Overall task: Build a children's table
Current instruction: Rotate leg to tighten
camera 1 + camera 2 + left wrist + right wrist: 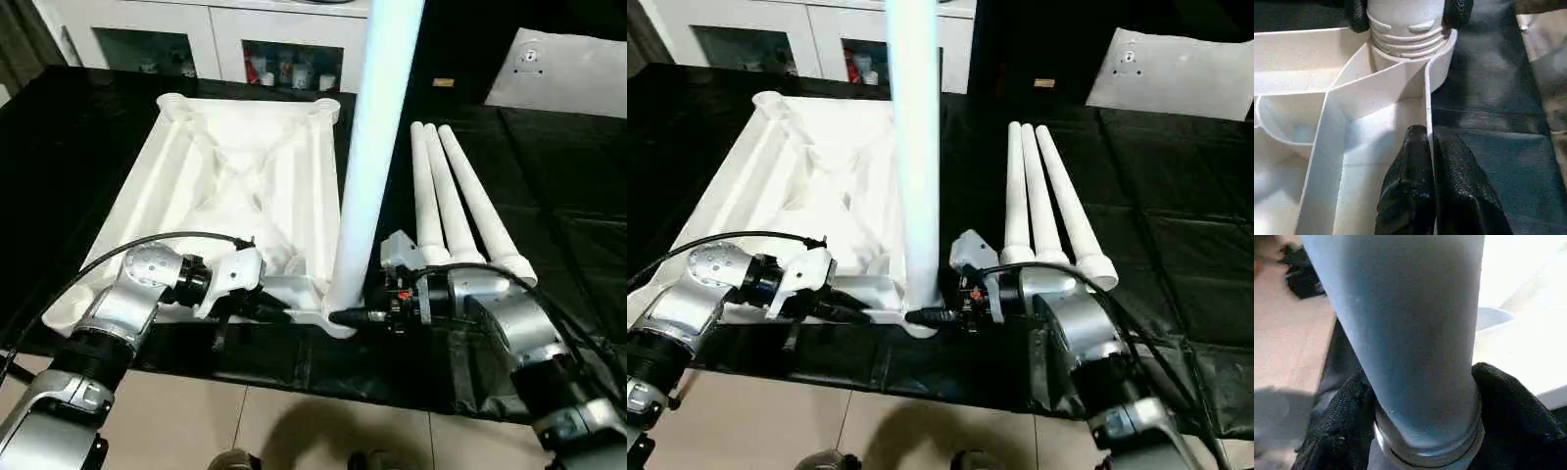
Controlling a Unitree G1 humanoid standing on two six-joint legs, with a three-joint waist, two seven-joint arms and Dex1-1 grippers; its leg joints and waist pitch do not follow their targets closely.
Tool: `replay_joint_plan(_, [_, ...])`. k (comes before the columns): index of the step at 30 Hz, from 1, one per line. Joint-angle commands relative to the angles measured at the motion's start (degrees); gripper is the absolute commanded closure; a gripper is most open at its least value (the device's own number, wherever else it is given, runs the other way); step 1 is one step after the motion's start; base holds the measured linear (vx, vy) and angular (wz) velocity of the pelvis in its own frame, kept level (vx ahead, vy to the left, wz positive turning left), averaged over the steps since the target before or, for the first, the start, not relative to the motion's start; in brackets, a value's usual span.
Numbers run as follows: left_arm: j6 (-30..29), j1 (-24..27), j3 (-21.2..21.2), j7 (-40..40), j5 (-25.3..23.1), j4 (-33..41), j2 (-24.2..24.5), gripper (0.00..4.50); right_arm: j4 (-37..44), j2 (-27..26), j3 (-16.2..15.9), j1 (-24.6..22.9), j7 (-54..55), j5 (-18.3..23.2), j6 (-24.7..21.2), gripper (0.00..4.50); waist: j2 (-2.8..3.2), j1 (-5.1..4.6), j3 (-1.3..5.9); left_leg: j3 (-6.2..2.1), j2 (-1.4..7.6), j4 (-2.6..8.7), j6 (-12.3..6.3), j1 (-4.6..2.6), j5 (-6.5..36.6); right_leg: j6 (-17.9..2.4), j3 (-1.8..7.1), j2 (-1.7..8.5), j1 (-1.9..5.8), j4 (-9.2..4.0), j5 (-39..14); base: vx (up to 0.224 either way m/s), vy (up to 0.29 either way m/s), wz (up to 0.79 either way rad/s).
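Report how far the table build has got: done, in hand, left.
Done: the white plastic tabletop lies ribbed underside up on the black sheet. In hand: one long white tapered leg stands in the near right corner socket, threads still showing; the right gripper clamps its base, while the left gripper pinches the rim. Left: three loose white legs lie beside the top.
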State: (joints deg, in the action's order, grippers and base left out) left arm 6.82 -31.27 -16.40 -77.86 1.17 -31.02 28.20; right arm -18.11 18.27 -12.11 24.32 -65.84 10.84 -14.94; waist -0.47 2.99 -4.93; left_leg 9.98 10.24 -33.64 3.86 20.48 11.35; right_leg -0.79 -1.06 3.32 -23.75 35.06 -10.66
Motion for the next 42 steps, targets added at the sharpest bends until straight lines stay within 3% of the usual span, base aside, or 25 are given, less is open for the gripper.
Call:
replay_joint_plan(1, [-3.24,-0.42,-1.3,7.15,-3.87,0.65,-2.37,4.5,2.46,-4.61,-0.26,-0.96,8.91,-0.74,-1.86,1.82,0.0,-0.61,3.27,-0.25,2.62,4.09,-2.09,-0.28,10.25,-13.79,2.28,3.91,2.8,-4.29,-12.59,0.0,0.0,0.0])
replay_joint_plan(3, [-7.82,-0.41,0.28,11.8,-3.05,2.02,-4.85,4.5,2.4,-7.22,-0.28,-1.62,14.56,-2.52,-2.44,1.83,-0.19,-1.32,2.88,-0.58,2.51,4.56,0.04,-0.51,13.83,-11.27,2.32,3.99,2.53,-5.09,-21.01,0.0,0.0,0.0])
replay_joint_plan(5, [-11.59,-0.33,1.3,15.2,-2.38,3.45,-7.03,4.5,2.41,-9.55,-0.43,-2.22,18.89,-3.89,-3.14,1.83,-0.03,-1.63,2.79,-0.64,2.49,4.59,0.73,-0.67,14.96,-10.58,2.42,3.98,2.32,-5.2,-23.49,0.0,0.0,0.0])
replay_joint_plan(6, [-15.51,-0.38,2.07,19.82,-2.76,4.77,-9.52,4.5,2.05,-13.52,0.12,-2.44,24.69,-4.56,-4.51,1.83,0.0,-1.77,2.69,-0.8,2.36,4.66,0.91,-0.7,15.84,-9.91,2.41,3.93,2.17,-5.48,-25.41,0.0,0.0,0.0])
replay_joint_plan(11, [-22.95,-1.03,4.12,30.77,-3.92,6.94,-14.98,4.5,0.59,-21.82,2.29,-1.03,37.39,-5.83,-6.83,1.83,-0.04,-2.9,2.83,-0.99,2.15,4.69,0.9,-0.47,15.81,-8.92,2.56,3.77,1.99,-5.76,-25.6,0.0,0.0,0.0])
replay_joint_plan(12, [-25.34,-1.59,5.72,35.98,-4.49,7.53,-17.4,4.5,-0.3,-24.55,3.01,0.33,42.0,-6.46,-7.75,1.83,-0.1,-2.94,2.94,-0.92,2.13,4.65,0.6,-0.42,15.21,-8.88,2.58,3.69,2.04,-5.73,-24.35,0.0,0.0,0.0])
replay_joint_plan(14, [-26.81,-1.72,6.19,38.36,-5.38,8.69,-18.71,4.5,-0.45,-26.24,3.77,1.05,43.97,-6.02,-7.55,1.83,-0.06,-2.96,3.21,-0.82,2.01,4.47,0.18,-0.27,13.32,-9.72,2.6,3.64,2.34,-5.42,-20.45,0.0,0.0,0.0])
replay_joint_plan(15, [-27.02,-1.72,6.21,38.98,-5.74,9.18,-19.1,4.5,-0.29,-26.54,4.04,1.13,44.58,-6.03,-7.13,1.83,-0.02,-2.89,3.28,-0.7,2.08,4.4,-0.14,-0.28,12.57,-9.95,2.69,3.62,2.31,-5.3,-18.59,0.0,0.0,0.0])
replay_joint_plan(16, [-27.49,-1.62,6.09,39.29,-6.0,9.88,-19.39,4.5,-0.04,-26.82,4.29,1.05,45.29,-6.47,-6.62,1.27,-0.04,-2.77,3.49,-0.53,2.1,4.21,-0.86,-0.28,10.79,-10.74,2.72,3.51,2.41,-5.03,-14.4,0.0,0.0,0.0])
replay_joint_plan(17, [-27.54,-1.6,6.03,39.29,-6.03,10.01,-19.41,4.5,0.07,-26.8,4.26,0.97,45.2,-6.49,-6.58,1.13,-0.01,-2.7,3.6,-0.45,2.03,4.12,-1.18,-0.21,9.58,-11.21,2.7,3.48,2.56,-4.8,-12.15,0.0,0.0,0.0])
replay_joint_plan(20, [-26.86,-0.98,5.08,38.24,-6.74,11.55,-18.79,4.5,1.95,-25.86,4.18,-0.82,44.63,-7.59,-5.81,0.92,0.0,-2.77,4.25,-0.48,1.77,3.51,-4.39,0.68,1.22,-13.75,2.38,3.3,3.72,-3.21,3.35,0.017,-0.001,0.01])
replay_joint_plan(22, [-26.05,-0.42,4.84,37.61,-6.8,12.24,-18.19,4.5,2.59,-23.43,2.98,-1.84,44.76,-9.67,-4.37,0.67,0.2,-3.18,4.5,-0.64,1.74,3.36,-5.53,1.01,0.01,-14.78,2.1,3.49,4.03,-2.92,6.16,0.0,0.0,0.0])
replay_joint_plan(25, [-25.11,0.06,4.61,37.28,-7.18,12.66,-17.55,4.5,3.84,-22.83,4.23,-3.05,44.75,-8.51,-4.77,0.46,0.16,-3.43,4.29,-0.33,1.89,3.3,-6.18,0.5,2.83,-15.84,2.24,3.57,3.74,-3.6,2.33,0.0,0.0,0.0])
replay_joint_plan(26, [-24.52,0.36,4.62,37.05,-7.15,12.82,-17.31,4.5,4.42,-22.77,5.09,-3.66,45.31,-8.21,-3.8,0.34,0.7,-3.29,4.22,-0.42,2.06,3.41,-5.64,0.47,3.93,-15.74,2.28,3.67,3.67,-3.7,-0.18,0.0,0.0,0.0])
replay_joint_plan(27, [-24.33,0.7,4.74,36.96,-6.98,13.06,-17.13,4.5,5.26,-22.31,5.78,-4.36,46.06,-8.38,-3.31,0.25,0.62,-3.3,4.2,-0.38,2.17,3.45,-5.04,0.36,4.53,-15.51,2.3,3.53,3.54,-3.76,-0.85,0.0,0.0,0.0])
replay_joint_plan(29, [-23.94,1.1,4.76,37.13,-6.78,13.19,-16.9,4.5,7.27,-22.24,7.65,-5.54,46.57,-7.47,-3.09,0.2,0.79,-3.17,4.29,-0.43,2.27,3.44,-4.68,0.32,4.39,-15.57,2.36,3.57,3.63,-3.6,0.04,0.0,0.0,0.0])
replay_joint_plan(33, [-23.16,1.1,6.68,38.6,-4.76,12.48,-17.99,4.5,13.43,-21.09,11.31,-8.76,48.06,-4.95,-2.77,0.1,0.59,-2.78,4.31,-0.35,2.22,3.41,-4.3,0.17,5.06,-15.38,2.41,3.46,3.67,-3.56,0.84,0.0,0.0,0.0])
replay_joint_plan(35, [-22.59,0.95,7.24,38.43,-4.06,12.54,-18.28,3.95,15.33,-20.82,11.7,-9.53,47.88,-4.34,-3.33,0.0,0.58,-2.63,4.4,-0.42,2.09,3.41,-4.28,0.31,4.43,-15.05,2.36,3.42,3.78,-3.46,1.21,0.0,0.0,0.0])
replay_joint_plan(38, [-21.38,0.6,8.12,38.28,-2.74,12.93,-18.78,3.93,19.41,-19.74,11.7,-10.97,47.92,-4.26,-8.66,0.0,0.45,-2.5,4.51,-0.36,2.02,3.25,-4.7,0.3,3.82,-15.64,2.39,3.32,3.85,-3.32,2.69,0.0,0.0,0.0])
replay_joint_plan(42, [-21.29,0.12,9.67,39.12,-1.69,13.31,-18.76,3.55,21.25,-18.42,10.98,-12.05,47.7,-5.28,-10.87,0.0,0.35,-2.52,4.36,-0.4,1.96,3.33,-4.05,0.38,5.77,-14.63,2.3,3.47,3.8,-3.75,-1.8,0.0,0.0,0.0])
